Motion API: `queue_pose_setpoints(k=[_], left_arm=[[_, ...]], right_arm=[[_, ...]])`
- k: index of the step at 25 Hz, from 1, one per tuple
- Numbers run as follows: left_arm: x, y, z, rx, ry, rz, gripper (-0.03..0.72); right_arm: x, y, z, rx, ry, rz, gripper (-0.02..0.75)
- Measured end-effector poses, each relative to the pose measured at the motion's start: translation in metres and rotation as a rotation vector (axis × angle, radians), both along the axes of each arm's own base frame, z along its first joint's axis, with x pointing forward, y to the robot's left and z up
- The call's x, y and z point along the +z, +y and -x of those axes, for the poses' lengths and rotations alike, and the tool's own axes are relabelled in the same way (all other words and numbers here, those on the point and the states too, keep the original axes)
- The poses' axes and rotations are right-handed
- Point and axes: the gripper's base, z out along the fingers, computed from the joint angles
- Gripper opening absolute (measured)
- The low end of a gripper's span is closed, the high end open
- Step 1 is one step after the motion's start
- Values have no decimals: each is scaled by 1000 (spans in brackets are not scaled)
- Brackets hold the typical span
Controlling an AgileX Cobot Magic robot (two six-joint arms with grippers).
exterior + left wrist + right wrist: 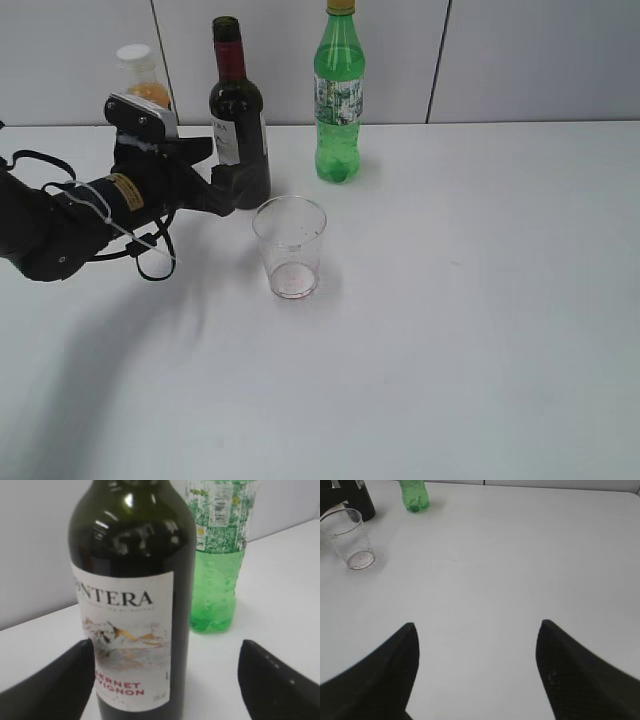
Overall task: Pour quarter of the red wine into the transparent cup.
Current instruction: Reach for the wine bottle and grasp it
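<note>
The red wine bottle [238, 110] stands upright at the back of the white table, dark glass with maroon neck foil and a white label. It fills the left wrist view [132, 555]. My left gripper [222, 172] is open just short of its lower body. In the left wrist view [166, 647] one finger is right by the label and the other stands well apart. The transparent cup [290, 247] stands upright just in front and to the right of the bottle, with pinkish residue at its bottom. It also shows in the right wrist view [352, 537]. My right gripper [477, 624] is open and empty above bare table.
A green soda bottle [339, 95] stands to the right of the wine, close behind it [217, 580]. An orange juice bottle [140, 80] stands behind my left arm. The white table [480, 300] stretches to the right and front. A grey wall is behind.
</note>
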Motion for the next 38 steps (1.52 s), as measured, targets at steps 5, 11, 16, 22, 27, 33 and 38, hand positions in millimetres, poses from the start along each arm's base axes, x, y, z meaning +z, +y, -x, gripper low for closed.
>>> queue_pose_setpoints(k=[5,11,16,22,27,33,38], left_arm=[[-5,-5,-13,55,29,11,694],[-8,-8,-24,64,24,16,694],[-9,-16,-33,61,29,9,694],[-7,-21,-45,74,16,27,694],[-20,-24,-50,86,44,29,694],[-24,-29,-57,103,43,50,694],[-25,-33,-62,104,40,52,680]], right_arm=[[0,0,0,0,0,0,585],[0,0,0,1,1,1,585],[0,0,0,1,1,1,585],[0,0,0,1,1,-1,585],[0,0,0,1,1,-2,585],[0,0,0,2,1,-1,585],[0,0,0,2,1,-2,585]])
